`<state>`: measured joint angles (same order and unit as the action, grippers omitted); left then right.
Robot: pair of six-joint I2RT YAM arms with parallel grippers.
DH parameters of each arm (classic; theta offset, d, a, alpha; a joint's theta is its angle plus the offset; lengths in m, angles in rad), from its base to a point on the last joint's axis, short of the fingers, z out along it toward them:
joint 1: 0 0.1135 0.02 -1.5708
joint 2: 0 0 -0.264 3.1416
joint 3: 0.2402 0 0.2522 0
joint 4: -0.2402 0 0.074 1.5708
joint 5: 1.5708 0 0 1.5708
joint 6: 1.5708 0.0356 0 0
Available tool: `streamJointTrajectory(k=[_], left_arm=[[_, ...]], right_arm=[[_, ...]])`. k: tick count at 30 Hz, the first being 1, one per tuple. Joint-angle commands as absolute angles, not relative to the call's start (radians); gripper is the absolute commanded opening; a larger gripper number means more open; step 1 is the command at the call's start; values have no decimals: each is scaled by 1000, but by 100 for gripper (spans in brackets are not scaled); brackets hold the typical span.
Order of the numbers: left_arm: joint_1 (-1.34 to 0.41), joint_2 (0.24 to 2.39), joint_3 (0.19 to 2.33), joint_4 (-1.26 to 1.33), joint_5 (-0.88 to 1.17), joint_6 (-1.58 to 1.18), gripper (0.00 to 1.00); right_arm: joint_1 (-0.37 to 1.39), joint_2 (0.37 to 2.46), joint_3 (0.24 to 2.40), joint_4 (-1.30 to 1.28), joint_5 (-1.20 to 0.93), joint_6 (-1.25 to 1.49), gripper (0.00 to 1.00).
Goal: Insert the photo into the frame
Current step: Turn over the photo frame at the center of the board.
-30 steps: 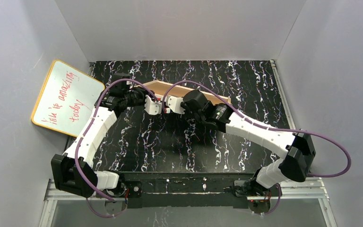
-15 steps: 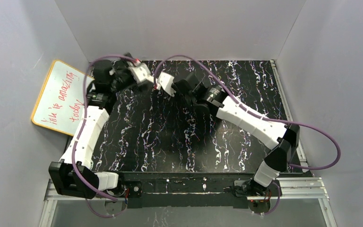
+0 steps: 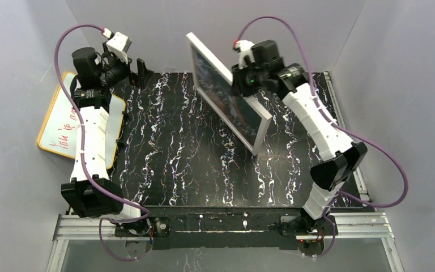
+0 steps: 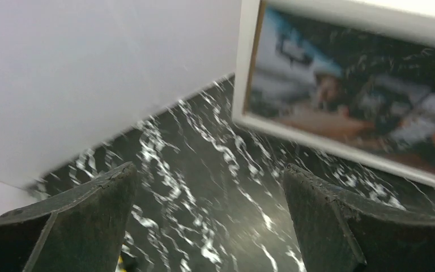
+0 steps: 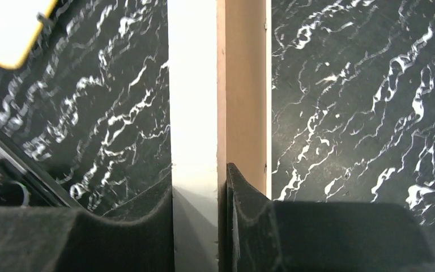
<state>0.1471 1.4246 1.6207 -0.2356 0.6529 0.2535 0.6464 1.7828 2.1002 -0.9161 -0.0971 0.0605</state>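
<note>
The frame [image 3: 205,52] stands on edge, lifted above the back of the black marbled table [image 3: 175,164], its white front facing left. The photo [image 3: 226,99] shows inside it, dark with blue and reddish tones. My right gripper [image 3: 239,76] is shut on the frame's upper edge; in the right wrist view its fingers [image 5: 141,221] clamp the white and tan rim [image 5: 192,85]. My left gripper [image 3: 138,71] hangs open at the back left, apart from the frame. In the left wrist view the framed photo [image 4: 345,96] lies beyond the spread fingers [image 4: 90,209], blurred.
An orange-rimmed whiteboard [image 3: 56,127] with red handwriting leans at the left wall, partly behind the left arm; its corner [image 5: 11,22] shows in the right wrist view. Grey walls close in the back and both sides.
The left gripper has let go of the frame, opened wide and swung up to the back left. The right arm has raised the frame from the table's back and swung it round so that its front shows.
</note>
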Motion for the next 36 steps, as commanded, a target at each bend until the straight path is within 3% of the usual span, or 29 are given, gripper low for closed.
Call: streamJointTrajectory(k=[1,5,13,19,26,36], left_arm=[[152,1430,1602,-448,753,258,98],[154,1466,1599,-571,746,304,98],[155,1457,1506,-618,803,335,98],[154,1467,1448,-697,795,404,98],[153,1463,1263,-661,620,383,98],[156,1371,1011,-482,453,394,98]], right_arm=[[470,1665,1927,-778,-423,384,14],[306,1628,1800,-712,-579,469,11],[165,1607,1805,-748,-629,489,11],[137,1439,1425,-535,-654,609,13],[136,1241,897,-142,-652,825,13],[137,1380,733,-9,-749,707,19]])
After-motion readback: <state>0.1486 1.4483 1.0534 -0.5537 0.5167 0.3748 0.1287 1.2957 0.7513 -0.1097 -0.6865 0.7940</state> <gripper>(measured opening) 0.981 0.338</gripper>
